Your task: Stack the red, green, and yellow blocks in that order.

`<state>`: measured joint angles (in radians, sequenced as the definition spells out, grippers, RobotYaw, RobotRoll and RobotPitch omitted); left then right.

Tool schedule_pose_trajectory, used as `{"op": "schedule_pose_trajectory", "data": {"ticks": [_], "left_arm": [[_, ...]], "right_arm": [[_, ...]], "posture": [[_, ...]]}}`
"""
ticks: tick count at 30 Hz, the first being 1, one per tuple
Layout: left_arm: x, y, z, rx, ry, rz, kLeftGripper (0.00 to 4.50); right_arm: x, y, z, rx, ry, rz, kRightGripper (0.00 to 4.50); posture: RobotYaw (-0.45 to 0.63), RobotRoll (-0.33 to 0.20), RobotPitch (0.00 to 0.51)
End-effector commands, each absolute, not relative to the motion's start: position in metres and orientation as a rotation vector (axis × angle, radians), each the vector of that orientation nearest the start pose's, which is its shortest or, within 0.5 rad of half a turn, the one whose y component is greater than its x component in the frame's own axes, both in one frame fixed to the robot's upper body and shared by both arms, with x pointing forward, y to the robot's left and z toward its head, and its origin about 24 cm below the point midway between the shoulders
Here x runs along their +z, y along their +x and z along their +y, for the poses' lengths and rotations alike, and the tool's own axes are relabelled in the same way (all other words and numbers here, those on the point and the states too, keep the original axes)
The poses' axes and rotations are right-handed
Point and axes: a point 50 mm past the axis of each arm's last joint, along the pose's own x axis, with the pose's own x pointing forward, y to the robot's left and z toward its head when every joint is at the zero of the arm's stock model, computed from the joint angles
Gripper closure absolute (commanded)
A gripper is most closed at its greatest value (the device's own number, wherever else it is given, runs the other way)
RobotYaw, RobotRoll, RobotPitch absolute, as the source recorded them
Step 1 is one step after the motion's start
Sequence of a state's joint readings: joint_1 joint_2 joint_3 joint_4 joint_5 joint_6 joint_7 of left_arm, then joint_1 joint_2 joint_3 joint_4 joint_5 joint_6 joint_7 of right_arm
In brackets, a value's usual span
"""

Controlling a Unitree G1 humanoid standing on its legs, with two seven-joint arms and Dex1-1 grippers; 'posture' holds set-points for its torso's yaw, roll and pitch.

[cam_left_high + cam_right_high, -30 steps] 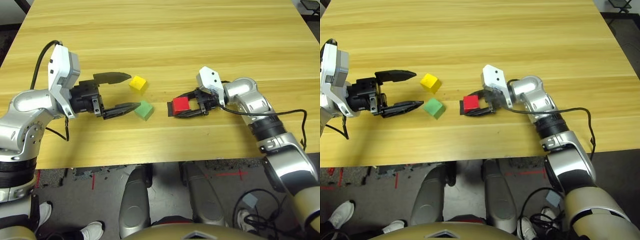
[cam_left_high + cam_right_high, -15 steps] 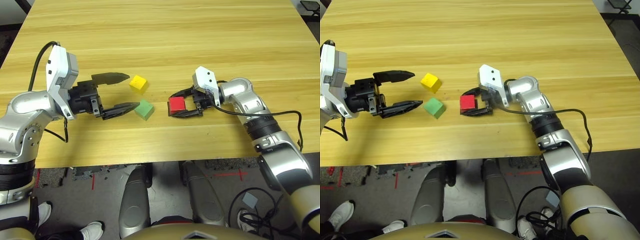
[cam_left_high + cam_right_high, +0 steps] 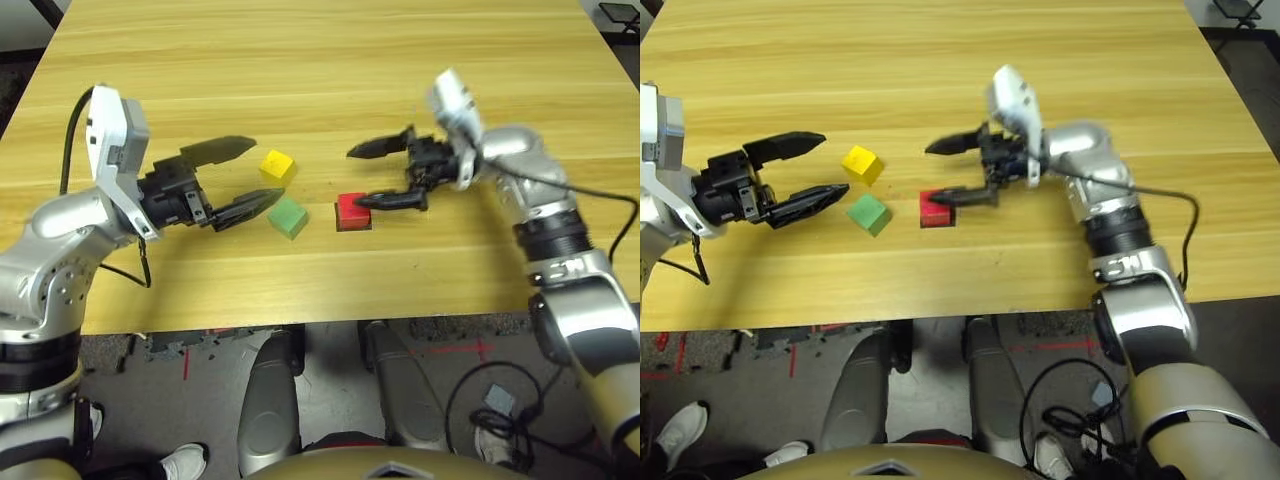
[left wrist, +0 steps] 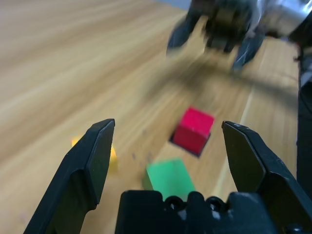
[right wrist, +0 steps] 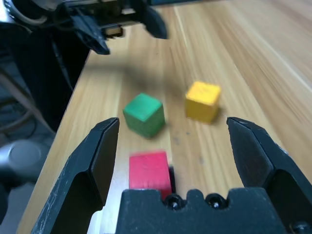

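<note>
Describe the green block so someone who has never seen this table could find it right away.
On the wooden table, look between the two open grippers, where three small cubes lie in a cluster. The green block lies just past the tips of the left gripper, nearer the robot than the yellow block and to the left of the red block. It is the only light green cube.

light wooden table (image 3: 330,60); grey floor (image 3: 180,350) with red tape marks below its near edge; white shoe (image 3: 185,462).

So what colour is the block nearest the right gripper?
Red, clearest in the left eye view.
</note>
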<state>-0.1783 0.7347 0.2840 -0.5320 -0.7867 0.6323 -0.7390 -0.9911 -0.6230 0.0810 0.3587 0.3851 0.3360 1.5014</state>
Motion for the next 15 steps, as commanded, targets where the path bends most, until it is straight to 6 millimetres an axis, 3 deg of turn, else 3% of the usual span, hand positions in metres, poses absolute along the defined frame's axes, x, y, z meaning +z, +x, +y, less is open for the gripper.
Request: {"op": "schedule_pose_trajectory", "data": {"ticks": [1,9,15], "left_arm": [[0.197,0.216,0.191,-0.866,0.111,-0.064,0.00],[0.164,0.224,0.174,-0.787,0.167,-0.009,0.00],[0.149,0.234,0.177,-0.740,0.247,0.012,0.00]], "right_arm": [[0.269,0.331,-0.176,1.464,-0.414,-0.079,0.04],[0.261,0.323,-0.174,1.515,-0.394,-0.051,0.04],[0.258,0.317,-0.175,1.506,-0.387,-0.044,0.04]], "posture": [[0.12,-0.135,0.294],[0.08,-0.133,0.303],[0.05,-0.135,0.311]]}}
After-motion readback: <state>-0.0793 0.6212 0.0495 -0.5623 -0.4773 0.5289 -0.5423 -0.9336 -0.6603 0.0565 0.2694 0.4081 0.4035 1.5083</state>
